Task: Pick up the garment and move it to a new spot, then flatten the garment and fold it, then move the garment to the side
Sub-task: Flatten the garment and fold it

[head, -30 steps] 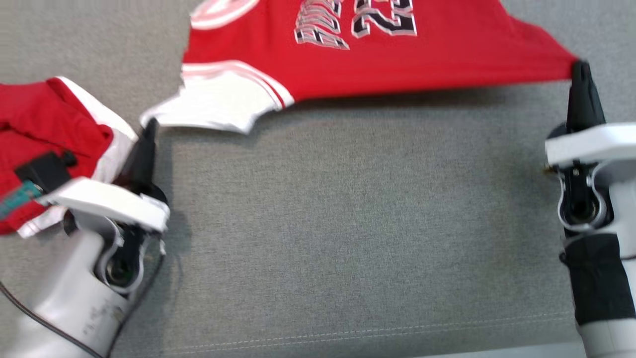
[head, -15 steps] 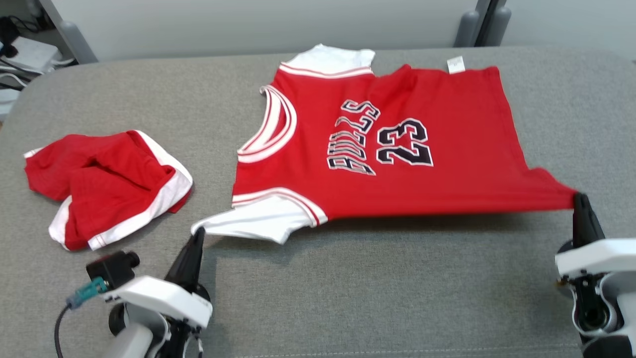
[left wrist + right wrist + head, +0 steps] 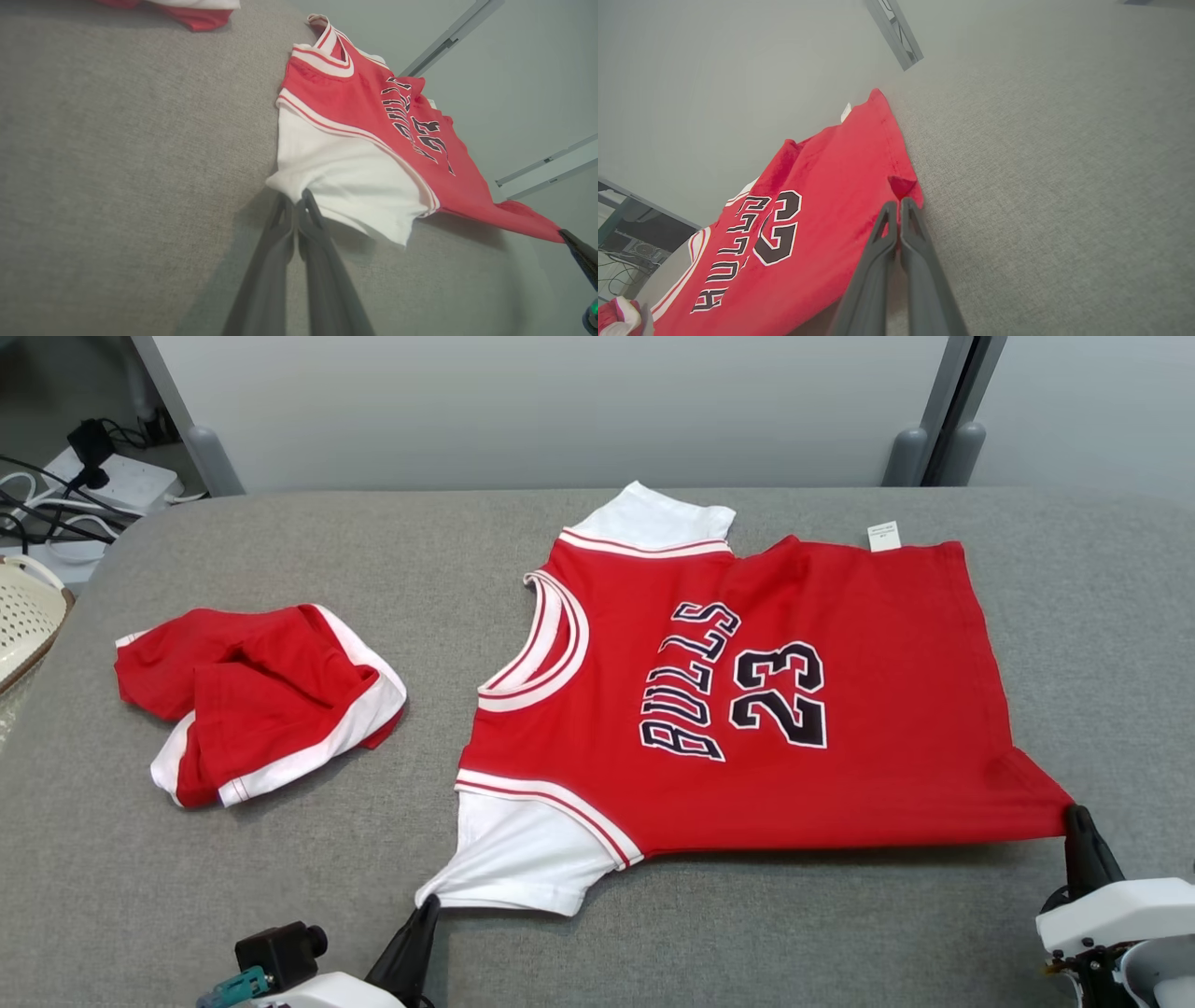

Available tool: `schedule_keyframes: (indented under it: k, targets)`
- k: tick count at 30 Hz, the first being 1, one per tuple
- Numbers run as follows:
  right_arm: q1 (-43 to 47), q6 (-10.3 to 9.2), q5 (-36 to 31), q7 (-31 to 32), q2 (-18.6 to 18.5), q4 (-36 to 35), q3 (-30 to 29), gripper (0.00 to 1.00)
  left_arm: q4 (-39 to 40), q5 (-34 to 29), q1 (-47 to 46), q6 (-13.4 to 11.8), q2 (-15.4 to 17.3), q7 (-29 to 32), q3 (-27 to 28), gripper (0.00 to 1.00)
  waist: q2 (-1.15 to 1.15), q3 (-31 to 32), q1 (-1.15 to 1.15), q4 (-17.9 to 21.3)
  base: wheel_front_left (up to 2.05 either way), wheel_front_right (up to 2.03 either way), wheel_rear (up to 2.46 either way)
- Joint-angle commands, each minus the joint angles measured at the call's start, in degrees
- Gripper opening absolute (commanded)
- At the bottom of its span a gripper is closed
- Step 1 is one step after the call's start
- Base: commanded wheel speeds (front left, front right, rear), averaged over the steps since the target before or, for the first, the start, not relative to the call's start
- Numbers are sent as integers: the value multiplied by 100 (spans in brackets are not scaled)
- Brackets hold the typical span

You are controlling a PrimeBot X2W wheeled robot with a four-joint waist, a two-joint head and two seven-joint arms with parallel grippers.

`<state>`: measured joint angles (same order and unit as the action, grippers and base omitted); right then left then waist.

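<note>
While jaws pinch jersey (image 3: 887,644) near-edge corners, shorts (image 3: 261,709) well apart.

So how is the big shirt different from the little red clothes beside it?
The shirt lies spread out; the bundle is crumpled. The shirt has BULLS 23 printed; the bundle shows no print. The left gripper and right gripper pinch the shirt; nothing touches the bundle. Both are red with white trim.

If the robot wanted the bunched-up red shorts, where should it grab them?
Probably the white-banded edge of the shorts, coming from the near side. That edge faces the robot, looks doubled and thick, and runs along the outside of the bunched red middle, so it should pinch cleanly.
</note>
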<state>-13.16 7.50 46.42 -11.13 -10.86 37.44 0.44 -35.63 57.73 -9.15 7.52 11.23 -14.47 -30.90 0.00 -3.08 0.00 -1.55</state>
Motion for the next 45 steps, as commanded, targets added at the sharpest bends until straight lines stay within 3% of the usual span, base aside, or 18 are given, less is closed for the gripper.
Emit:
schedule_keyframes:
  k: [1,11,19,20,21,22,23,24,25,29,34,38,45]
  targets:
    - [-16,-1,-49,-84,-124,-134,138,0,106,68,-126,-3,120,-52,140,0,0,-62,0,-10,0,0,0]
    - [-293,-1,-441,-252,-52,41,482,0,360,284,-467,-3,275,-52,-182,0,0,-511,0,78,0,0,0]
    - [-256,-1,-544,-365,-19,73,286,0,428,336,-516,-3,266,-52,-357,0,0,-496,0,235,0,0,0]
    - [-228,-1,-537,-368,2,104,322,5,381,364,-475,-3,254,-52,-411,0,0,-465,0,270,0,0,0]
    - [-223,-1,-532,-370,7,120,343,39,353,384,-462,-3,249,-52,-448,0,0,-452,0,280,0,0,0]
    - [-222,-1,-527,-370,7,135,364,100,328,401,-453,-3,248,-52,-498,8,0,-438,0,287,0,0,0]
    - [-222,-1,-523,-371,1,149,381,100,288,422,-444,-3,251,-52,-554,35,0,-424,0,291,0,0,0]
    - [-225,-1,-546,-373,-19,161,401,100,261,454,-440,-3,253,-52,-615,73,0,-411,0,291,0,0,0]
    - [-227,-1,-574,-375,-38,170,406,100,253,457,-452,-3,269,-52,-670,100,0,-400,0,288,0,0,0]
    - [-247,-1,-696,-381,-107,173,303,100,206,462,-479,-3,328,-52,-722,100,0,-360,0,262,0,0,0]
    - [-208,-1,-1332,-384,-97,-187,-413,100,77,14,-546,-3,451,-52,-325,100,0,-267,0,216,0,0,0]
    - [-90,-1,-2123,-385,143,-751,-867,100,284,-1218,-525,-125,477,-52,487,100,0,-176,0,184,0,0,0]
    - [256,-1,-3248,-386,549,-1846,-1017,100,1036,-3082,-39,-397,98,-52,1666,100,0,-10,0,213,0,0,0]
